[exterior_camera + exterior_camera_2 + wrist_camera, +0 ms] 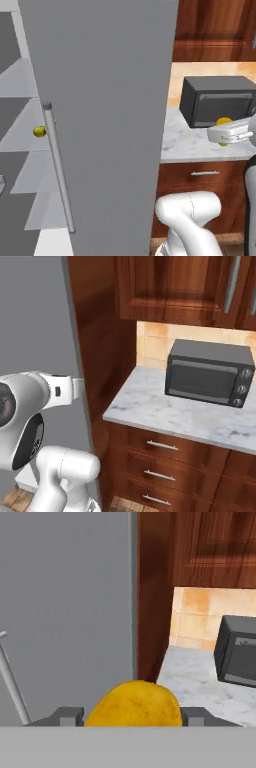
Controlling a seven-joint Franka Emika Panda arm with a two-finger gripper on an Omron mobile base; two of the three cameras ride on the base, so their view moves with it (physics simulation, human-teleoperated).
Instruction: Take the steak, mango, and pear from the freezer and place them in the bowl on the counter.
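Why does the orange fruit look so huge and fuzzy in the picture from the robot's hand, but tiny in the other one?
In the hand view the mango sits right against the lens between the gripper fingers, so it looms large and soft-edged; in the left base view the mango is far away, a small orange patch behind the gripper, in flat, even light.

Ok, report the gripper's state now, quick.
Gripper: shut on the mango, which sits between its jaws.
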